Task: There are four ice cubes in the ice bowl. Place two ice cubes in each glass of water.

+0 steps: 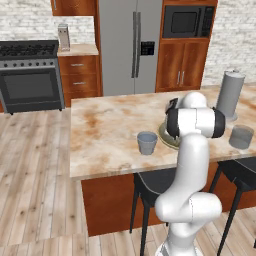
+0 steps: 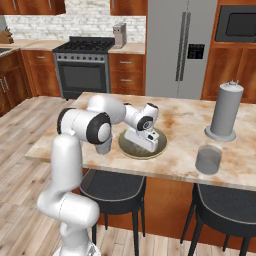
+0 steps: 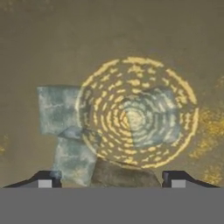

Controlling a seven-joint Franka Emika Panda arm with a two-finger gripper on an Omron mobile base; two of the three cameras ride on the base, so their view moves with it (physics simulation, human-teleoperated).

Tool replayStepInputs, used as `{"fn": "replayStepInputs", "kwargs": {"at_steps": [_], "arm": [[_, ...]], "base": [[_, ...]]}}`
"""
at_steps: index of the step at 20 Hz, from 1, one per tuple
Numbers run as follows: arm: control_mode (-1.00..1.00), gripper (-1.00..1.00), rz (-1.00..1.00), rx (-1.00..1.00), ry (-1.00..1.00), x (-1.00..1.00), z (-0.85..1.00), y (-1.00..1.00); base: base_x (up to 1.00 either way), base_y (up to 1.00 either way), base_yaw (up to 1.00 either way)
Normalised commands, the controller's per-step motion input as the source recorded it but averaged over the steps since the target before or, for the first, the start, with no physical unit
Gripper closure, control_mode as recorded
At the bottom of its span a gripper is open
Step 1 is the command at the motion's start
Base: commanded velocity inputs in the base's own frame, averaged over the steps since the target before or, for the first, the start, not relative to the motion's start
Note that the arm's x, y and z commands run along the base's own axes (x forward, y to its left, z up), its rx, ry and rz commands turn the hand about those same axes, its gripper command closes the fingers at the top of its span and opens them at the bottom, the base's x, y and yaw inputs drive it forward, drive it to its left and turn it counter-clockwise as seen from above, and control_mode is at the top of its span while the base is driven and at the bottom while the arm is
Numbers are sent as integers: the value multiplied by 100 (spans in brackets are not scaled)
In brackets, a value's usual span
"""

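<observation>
Your gripper (image 3: 111,180) is down inside the ice bowl (image 2: 161,145), fingers apart, nothing clamped. Ice cubes (image 3: 59,109) lie at 9 and 3 o'clock around the bowl's centre. Glasses (image 1: 147,142) (image 2: 208,159) flank the bowl; their contents unreadable, likely early.

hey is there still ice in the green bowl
Yes. In the hand view, pale blue-grey ice cubes lie on the ice bowl floor, ahead of the pincer.
</observation>
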Motion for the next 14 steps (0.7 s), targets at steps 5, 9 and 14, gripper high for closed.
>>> {"fn": "replayStepInputs", "kwargs": {"at_steps": [5,9,14], "arm": [[-100,100,0,-4,0,-2,-47,38],[-100,100,0,-3,0,-1,-38,35],[-100,100,-2,-2,0,0,-12,28]], "base": [[0,0,0],[0,0,0],[0,0,0]]}}
